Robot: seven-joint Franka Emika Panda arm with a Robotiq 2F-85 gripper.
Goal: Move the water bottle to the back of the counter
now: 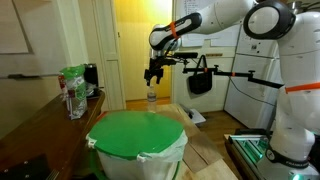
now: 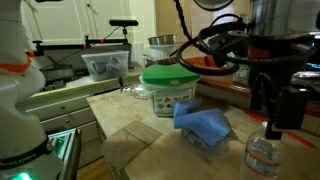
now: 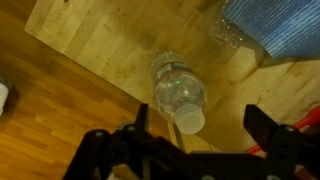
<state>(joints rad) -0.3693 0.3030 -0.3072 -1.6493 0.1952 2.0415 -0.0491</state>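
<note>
The water bottle [image 3: 176,90] is a small clear plastic bottle with a white cap, standing upright on a light wooden surface [image 3: 100,45]. It also shows in both exterior views [image 1: 152,98] [image 2: 262,156]. My gripper [image 3: 200,125] is open and hovers straight above the bottle, its fingers just above the cap without touching it. The gripper also shows in both exterior views [image 1: 153,78] [image 2: 279,124]. The dark brown counter [image 1: 35,128] runs along the left of an exterior view.
A round white bin with a green top [image 1: 137,136] [image 2: 168,86] stands near the bottle. A blue cloth [image 2: 205,124] [image 3: 272,25] lies beside the bottle. A green-and-white bag [image 1: 73,90] stands on the counter. Clear tubs [image 2: 104,64] sit farther off.
</note>
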